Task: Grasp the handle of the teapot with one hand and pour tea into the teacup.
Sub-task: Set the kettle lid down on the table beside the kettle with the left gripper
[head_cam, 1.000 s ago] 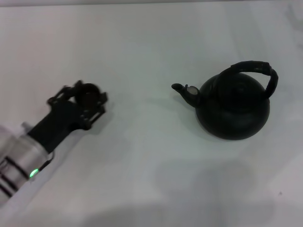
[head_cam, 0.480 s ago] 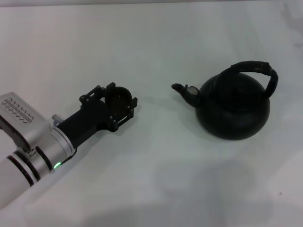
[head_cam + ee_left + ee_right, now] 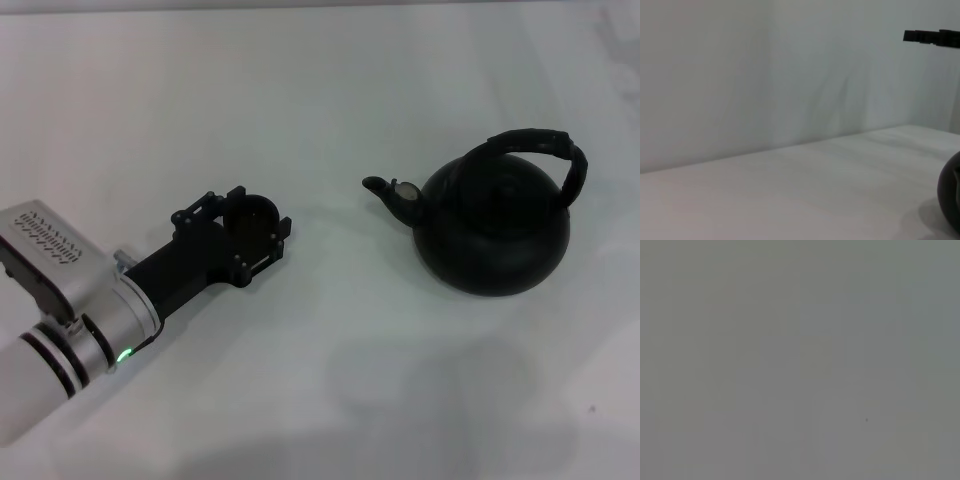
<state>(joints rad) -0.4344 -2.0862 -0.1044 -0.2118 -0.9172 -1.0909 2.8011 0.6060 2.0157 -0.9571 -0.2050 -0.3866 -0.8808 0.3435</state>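
The matte-black teapot (image 3: 495,228) stands on the white table at the right, its spout (image 3: 385,190) pointing left. Its ribbed arched handle (image 3: 540,142) stands over the top, and no gripper touches it. My left gripper (image 3: 250,226) lies low at the left, shut on the small dark teacup (image 3: 252,214), which sits upright between its fingers, about a spout-length-and-a-half left of the spout. In the left wrist view a dark round edge (image 3: 952,200) shows; I cannot tell which object it is. My right gripper is out of view.
The white table (image 3: 330,90) spreads all around the teapot and the cup. The left arm's silver housing (image 3: 50,260) lies over the table's left front. The right wrist view shows only plain grey.
My left gripper has carried the teacup to the right, toward the teapot's spout, then settled slightly lower. The teapot has not moved.
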